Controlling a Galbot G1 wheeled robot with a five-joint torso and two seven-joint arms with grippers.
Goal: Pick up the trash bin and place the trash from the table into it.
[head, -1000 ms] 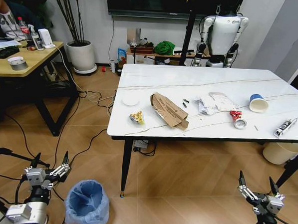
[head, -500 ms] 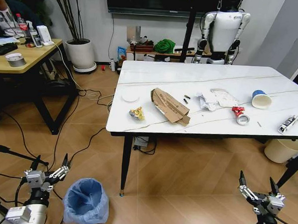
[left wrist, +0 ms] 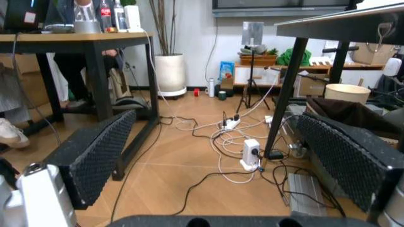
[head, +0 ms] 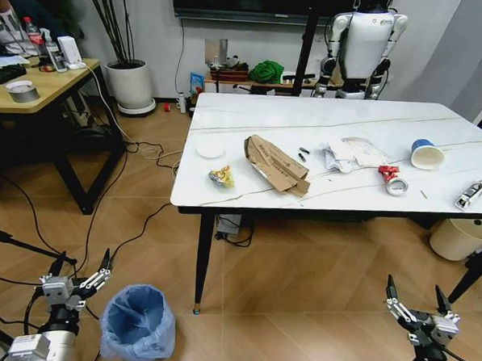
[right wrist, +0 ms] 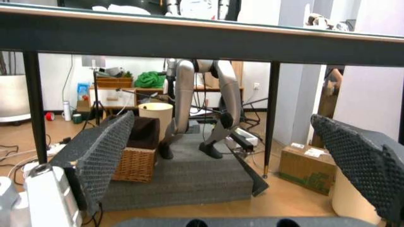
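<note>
The trash bin (head: pixel 137 321), lined with a crinkled light-blue bag, stands on the floor near the table's front left leg. My left gripper (head: pixel 81 262) hangs open just left of it, fingers (left wrist: pixel 94 153) wide apart and holding nothing. Low at the front right, my right gripper (head: pixel 414 287) is open too, in front of the table. On the white table (head: pixel 309 115) lies the trash: flattened cardboard (head: pixel 276 164), a yellow wrapper (head: pixel 221 177), white papers (head: pixel 347 154), a blue-white cup (head: pixel 427 155), a crushed red can and a silver tube (head: pixel 472 193).
A cream bin (head: pixel 461 238) stands under the table's right end. A wooden desk (head: pixel 35 89) and a potted plant (head: pixel 131 86) are at the back left. Cables (head: pixel 145 155) trail over the floor. A parked humanoid robot (head: pixel 363 41) is behind the table.
The whole picture has shifted slightly as the camera moved. Both grippers stay open and low, and the litter on the table lies as before.
</note>
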